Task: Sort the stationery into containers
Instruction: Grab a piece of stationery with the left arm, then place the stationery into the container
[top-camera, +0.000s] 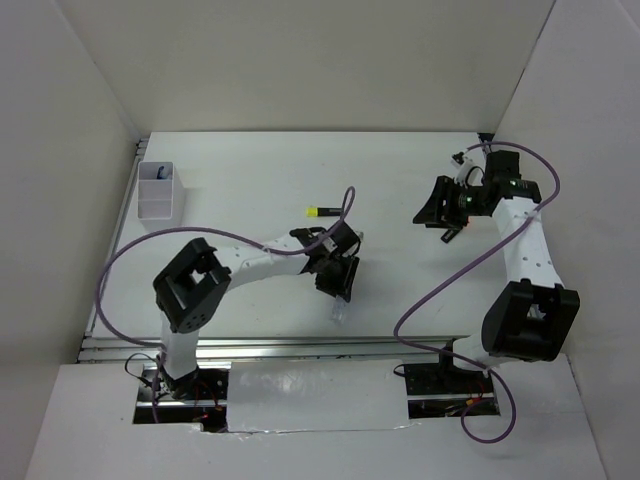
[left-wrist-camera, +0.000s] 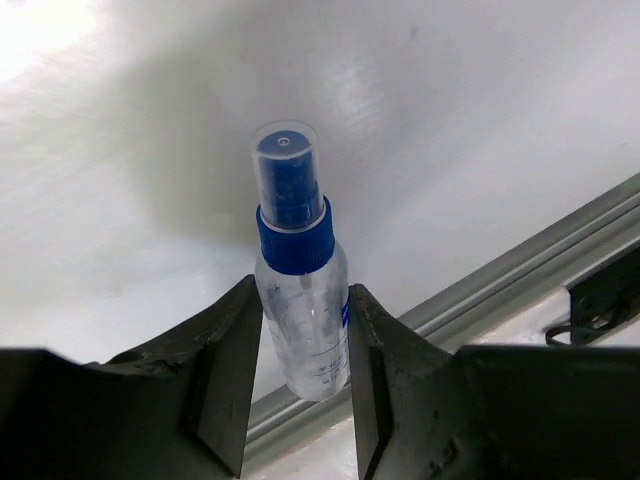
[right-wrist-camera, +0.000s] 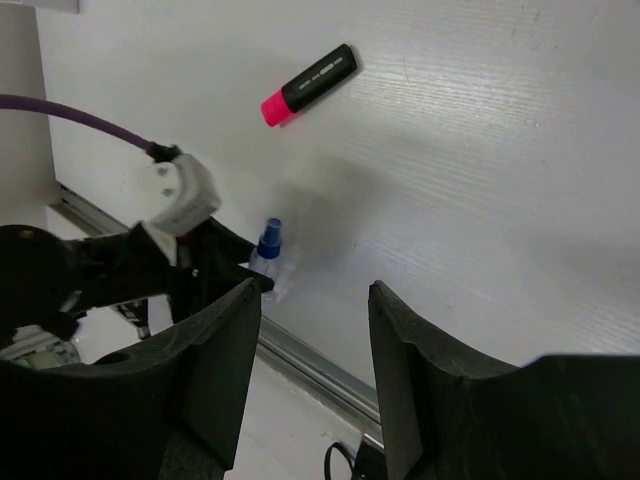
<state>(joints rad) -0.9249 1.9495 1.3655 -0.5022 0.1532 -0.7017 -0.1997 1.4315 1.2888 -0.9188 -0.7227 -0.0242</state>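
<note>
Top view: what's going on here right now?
The left gripper is shut on the blue-capped bottle, close to the table's front rail. The right gripper is open and holds nothing. A highlighter lies loose mid-table, and the white box sits at the far left.

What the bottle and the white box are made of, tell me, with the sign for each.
The bottle is probably clear glossy plastic: the rail behind shows through it. Its cap looks like opaque blue plastic under a clear cover. The box is white, perhaps plastic, but it is too small to judge the finish.
</note>
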